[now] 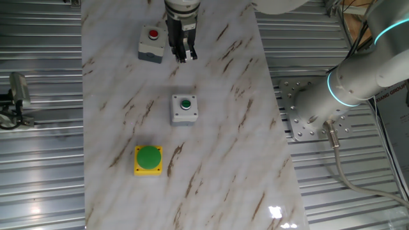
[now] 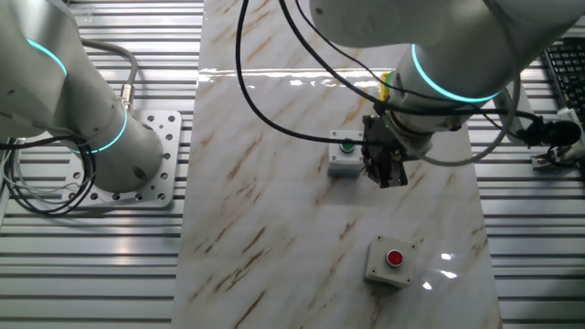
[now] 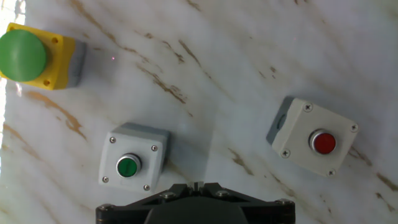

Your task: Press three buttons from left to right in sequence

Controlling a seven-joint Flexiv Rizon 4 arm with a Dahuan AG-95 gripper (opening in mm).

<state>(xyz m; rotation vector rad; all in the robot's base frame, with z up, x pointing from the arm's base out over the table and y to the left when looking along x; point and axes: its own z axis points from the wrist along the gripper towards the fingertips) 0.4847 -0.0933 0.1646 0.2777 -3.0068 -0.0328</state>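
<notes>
Three button boxes lie on the marble table. The grey box with the red button is at one end. The grey box with the dark-green button is in the middle. The yellow box with the green dome is at the other end, mostly hidden by the arm in the other fixed view. My gripper hovers above the table beside the red-button box, touching nothing. Its fingertips are apart; it is open and empty.
The marble tabletop is a narrow strip with ribbed metal flooring on both sides. The arm's base plate stands beside the table. A small device sits off the table's other side.
</notes>
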